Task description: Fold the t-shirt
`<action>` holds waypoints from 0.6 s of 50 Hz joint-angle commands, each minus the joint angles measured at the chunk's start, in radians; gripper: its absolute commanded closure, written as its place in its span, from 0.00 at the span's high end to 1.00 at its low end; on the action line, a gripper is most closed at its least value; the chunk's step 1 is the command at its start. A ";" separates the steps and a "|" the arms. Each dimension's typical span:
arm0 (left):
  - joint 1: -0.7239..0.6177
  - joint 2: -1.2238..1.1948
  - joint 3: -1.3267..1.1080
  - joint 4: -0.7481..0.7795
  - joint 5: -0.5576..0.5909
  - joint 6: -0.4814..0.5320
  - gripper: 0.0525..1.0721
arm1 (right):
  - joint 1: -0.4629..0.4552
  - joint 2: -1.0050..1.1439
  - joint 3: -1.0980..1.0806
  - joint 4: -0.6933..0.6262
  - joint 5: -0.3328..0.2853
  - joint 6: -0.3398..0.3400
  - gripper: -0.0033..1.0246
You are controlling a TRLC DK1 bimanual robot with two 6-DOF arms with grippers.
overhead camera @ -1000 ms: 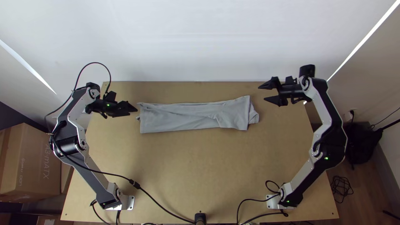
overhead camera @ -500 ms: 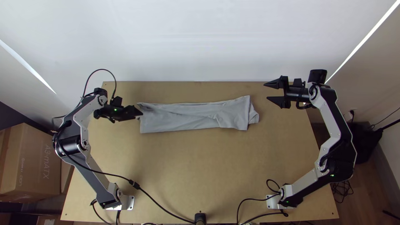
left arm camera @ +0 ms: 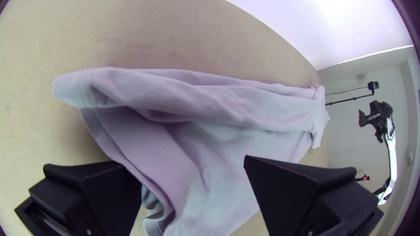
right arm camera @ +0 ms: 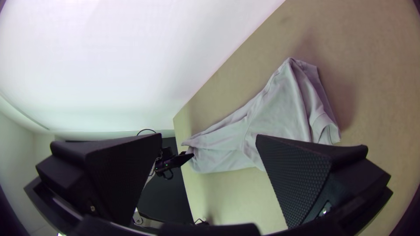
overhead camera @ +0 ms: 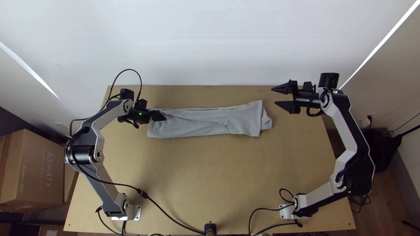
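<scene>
So the t-shirt [overhead camera: 201,124] lies at the open left claw [overhead camera: 163,116], open right claw [overhead camera: 273,96] apart.

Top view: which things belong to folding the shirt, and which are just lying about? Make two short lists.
For the job: shirt, left tool, right tool, table.

Lying about: brown box, tangled cable on the floor.

Bright w/ soft shadows — wrist cams' corners dark

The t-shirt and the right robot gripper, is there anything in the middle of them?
No, in the top view there's just bare wooden table between the right gripper and the t-shirt.
</scene>
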 commanded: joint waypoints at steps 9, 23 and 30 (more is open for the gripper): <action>0.063 -0.175 -0.207 0.126 -0.029 -0.004 0.04 | 0.009 -0.067 -0.073 0.032 -0.013 0.023 0.96; 0.350 -0.321 -0.278 0.020 -0.028 0.162 0.03 | 0.007 -0.090 -0.108 0.041 -0.012 0.020 0.96; 0.537 -0.344 -0.239 -0.118 -0.026 0.332 0.03 | 0.007 -0.095 -0.131 0.049 -0.012 0.014 0.96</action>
